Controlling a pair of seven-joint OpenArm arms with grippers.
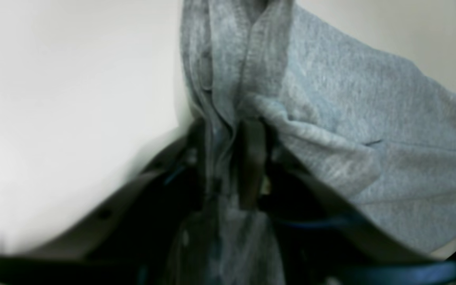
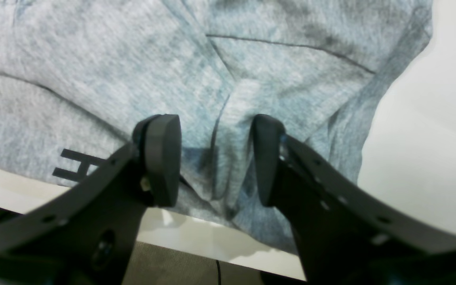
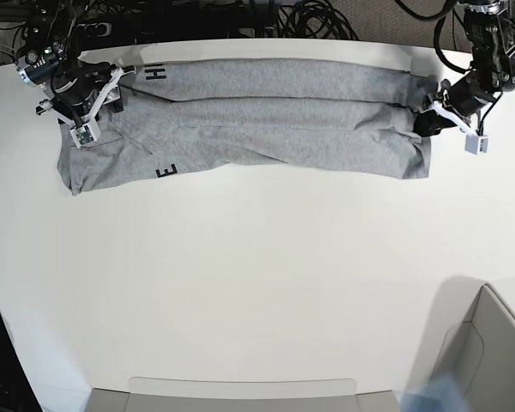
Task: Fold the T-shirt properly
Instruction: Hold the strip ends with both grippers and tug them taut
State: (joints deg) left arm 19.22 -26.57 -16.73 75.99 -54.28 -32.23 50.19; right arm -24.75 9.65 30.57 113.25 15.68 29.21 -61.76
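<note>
Across the upper part of the base view the T-shirt (image 3: pixel 275 116) lies stretched in a long, narrow band on the white table (image 3: pixel 257 283), black letters peeking out near its left end. At the upper right, the left gripper (image 3: pixel 425 120) is closing on a bunched end of grey cloth, folds between its fingers (image 1: pixel 251 158) in the wrist view. At the upper left, the right gripper (image 2: pixel 216 158) sits with jaws parted, pads (image 2: pixel 162 158) straddling a raised crease without closing on it.
</note>
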